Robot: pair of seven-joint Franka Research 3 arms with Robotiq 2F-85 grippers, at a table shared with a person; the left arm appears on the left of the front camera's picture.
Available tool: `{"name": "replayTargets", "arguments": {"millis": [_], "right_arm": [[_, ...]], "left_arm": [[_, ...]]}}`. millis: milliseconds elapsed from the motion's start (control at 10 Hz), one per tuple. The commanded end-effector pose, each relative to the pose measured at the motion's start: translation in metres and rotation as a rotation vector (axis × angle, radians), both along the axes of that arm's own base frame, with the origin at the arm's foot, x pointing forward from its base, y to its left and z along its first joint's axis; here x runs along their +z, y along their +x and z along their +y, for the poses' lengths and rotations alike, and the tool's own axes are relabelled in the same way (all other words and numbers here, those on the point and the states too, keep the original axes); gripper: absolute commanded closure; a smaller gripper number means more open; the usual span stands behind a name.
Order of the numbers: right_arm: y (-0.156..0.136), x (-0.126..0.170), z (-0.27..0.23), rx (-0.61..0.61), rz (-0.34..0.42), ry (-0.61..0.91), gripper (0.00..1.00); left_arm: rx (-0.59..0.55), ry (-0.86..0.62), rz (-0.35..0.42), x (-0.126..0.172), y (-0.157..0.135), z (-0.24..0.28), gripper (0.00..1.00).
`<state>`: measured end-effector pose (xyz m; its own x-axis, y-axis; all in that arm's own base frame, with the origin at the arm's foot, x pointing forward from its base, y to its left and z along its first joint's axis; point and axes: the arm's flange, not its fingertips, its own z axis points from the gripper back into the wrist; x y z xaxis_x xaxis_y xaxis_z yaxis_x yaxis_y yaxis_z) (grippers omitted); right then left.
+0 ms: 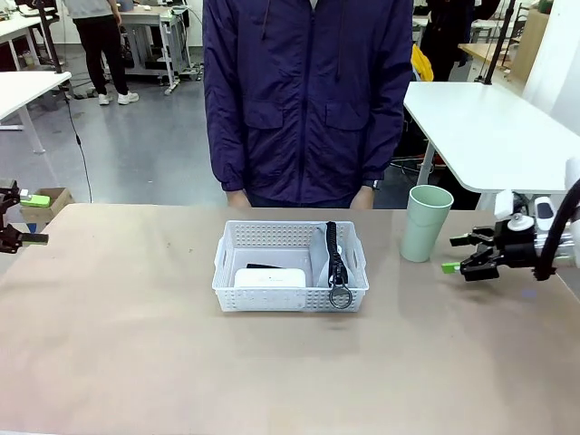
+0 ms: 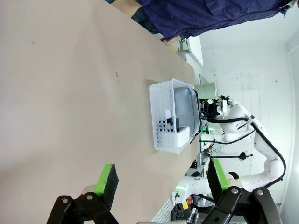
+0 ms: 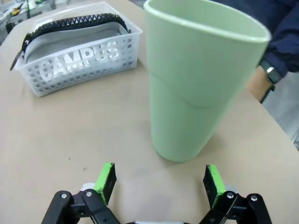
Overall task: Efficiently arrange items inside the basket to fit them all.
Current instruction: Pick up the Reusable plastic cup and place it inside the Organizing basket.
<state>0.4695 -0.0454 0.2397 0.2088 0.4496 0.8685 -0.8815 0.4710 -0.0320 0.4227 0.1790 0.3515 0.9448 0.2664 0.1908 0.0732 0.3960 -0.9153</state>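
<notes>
Facing the pale green cup (image 3: 196, 93), upright on the table right of the basket (image 1: 272, 237), outside it; hovers near it with the right gripper (image 3: 159, 179) spread wide, empty; looks light, stiff, slick, easy to tip; best pinched low across the wall, gently; left gripper (image 2: 161, 179) likewise agape, well apart.

Bright, even overhead light covered the tabletop (image 1: 136, 344); the basket (image 1: 281, 299) cast a faint shadow toward 6 o'clock. Wrist views bowed at their edges, and the left one's wall (image 2: 252, 70) at 3 o'clock washed out.
</notes>
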Motion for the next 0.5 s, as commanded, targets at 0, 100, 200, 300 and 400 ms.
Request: {"name": "replayTargets", "arguments": {"millis": [0, 100, 200, 300, 400], "right_arm": [[0.019, -0.028, 0.006, 0.026, -0.047, 0.028, 0.00], [0.022, -0.032, 0.010, -0.001, -0.045, 0.027, 0.00], [0.025, -0.033, 0.012, -0.013, -0.049, 0.057, 0.00], [0.028, -0.036, 0.015, -0.008, -0.031, 0.100, 0.00], [0.030, -0.038, 0.018, -0.012, -0.038, 0.127, 0.00]], "left_arm": [[0.000, 0.008, -0.004, 0.002, -0.004, -0.002, 0.00], [0.000, 0.008, -0.004, 0.002, -0.004, -0.002, 0.00], [0.000, 0.008, -0.004, 0.002, -0.004, -0.002, 0.00], [0.000, 0.008, -0.004, 0.002, -0.004, -0.002, 0.00], [0.000, 0.008, -0.004, 0.002, -0.004, -0.002, 0.00]]}}
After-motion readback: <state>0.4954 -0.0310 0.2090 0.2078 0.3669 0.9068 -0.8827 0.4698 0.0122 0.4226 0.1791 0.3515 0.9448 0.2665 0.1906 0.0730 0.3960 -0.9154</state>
